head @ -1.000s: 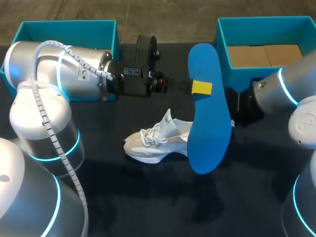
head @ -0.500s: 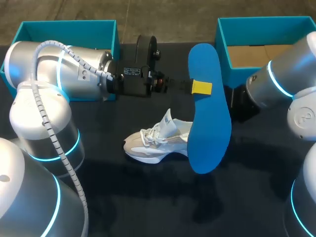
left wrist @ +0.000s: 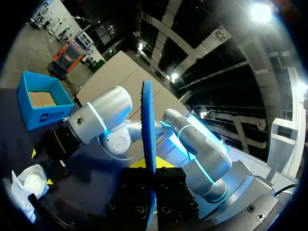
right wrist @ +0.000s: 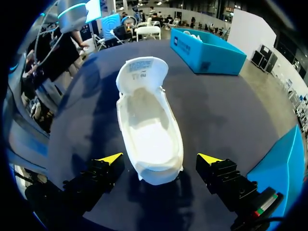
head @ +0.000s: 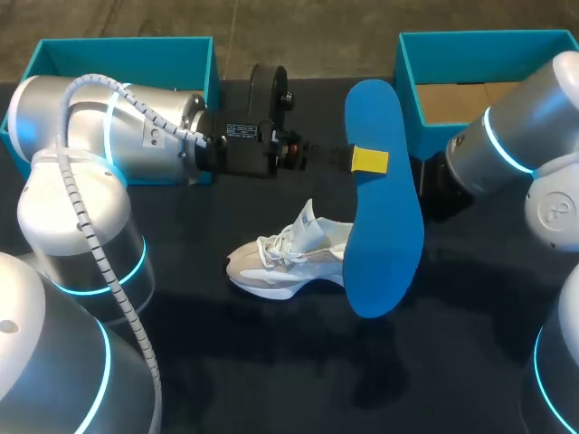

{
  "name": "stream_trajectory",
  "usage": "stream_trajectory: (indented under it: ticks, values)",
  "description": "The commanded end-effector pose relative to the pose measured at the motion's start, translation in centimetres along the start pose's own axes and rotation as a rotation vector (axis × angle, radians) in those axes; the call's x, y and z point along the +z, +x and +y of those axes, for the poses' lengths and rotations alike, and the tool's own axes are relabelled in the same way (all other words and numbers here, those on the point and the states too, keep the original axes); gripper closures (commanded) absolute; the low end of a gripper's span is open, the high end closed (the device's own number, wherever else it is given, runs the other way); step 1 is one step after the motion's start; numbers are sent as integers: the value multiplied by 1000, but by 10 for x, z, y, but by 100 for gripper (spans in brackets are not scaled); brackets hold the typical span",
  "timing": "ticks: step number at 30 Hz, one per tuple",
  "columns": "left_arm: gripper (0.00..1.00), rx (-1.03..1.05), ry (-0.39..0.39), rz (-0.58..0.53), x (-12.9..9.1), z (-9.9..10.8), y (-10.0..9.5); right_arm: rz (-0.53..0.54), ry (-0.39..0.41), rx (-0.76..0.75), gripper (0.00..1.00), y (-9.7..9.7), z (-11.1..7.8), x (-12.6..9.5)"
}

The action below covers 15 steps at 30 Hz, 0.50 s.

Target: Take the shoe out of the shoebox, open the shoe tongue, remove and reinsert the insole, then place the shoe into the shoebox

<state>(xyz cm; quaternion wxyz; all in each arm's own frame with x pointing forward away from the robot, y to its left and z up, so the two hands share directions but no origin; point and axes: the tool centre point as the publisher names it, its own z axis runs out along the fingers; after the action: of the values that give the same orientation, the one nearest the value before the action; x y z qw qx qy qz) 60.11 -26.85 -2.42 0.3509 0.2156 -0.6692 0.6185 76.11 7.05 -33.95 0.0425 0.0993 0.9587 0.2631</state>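
Note:
My left gripper is shut on a blue insole and holds it up above the table, flat face toward the head view. In the left wrist view the insole stands edge-on between the fingers of that gripper. A white shoe lies on the black table below, toe to the left. My right gripper is open, its yellow tips on either side of the heel of the shoe without touching it. In the head view the insole hides most of the right gripper; my right arm shows behind it.
A teal shoebox lined with cardboard stands at the back right, close to my right arm. A second teal box is at the back left behind my left arm, and appears as the teal box beyond the shoe.
My right arm has turned a little. The left arm, the insole and the shoe have not moved.

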Motion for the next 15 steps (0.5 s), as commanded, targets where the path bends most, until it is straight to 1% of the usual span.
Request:
stream_trajectory:
  ticks: [1,4,5,6,8,9,12,14,15]
  values:
    - [100,0,4,0,0,1,0,20,49,-22,0,-2,6,-15]
    - [100,0,4,0,0,1,0,32,87,-31,0,-4,5,-24]
    - [100,0,4,0,0,1,0,29,84,-33,0,-5,5,-27]
    - [100,0,4,0,0,1,0,33,112,-41,0,-5,4,-30]
    - [100,0,4,0,0,1,0,50,119,-61,0,-6,5,-30]
    - [100,0,4,0,0,1,0,58,158,-67,0,-6,6,-29]
    - [100,0,4,0,0,1,0,64,196,-70,0,-6,11,-28]
    - [100,0,4,0,0,1,0,71,243,-77,0,-5,15,-26]
    - [100,0,4,0,0,1,0,70,245,-81,0,-5,18,-26]
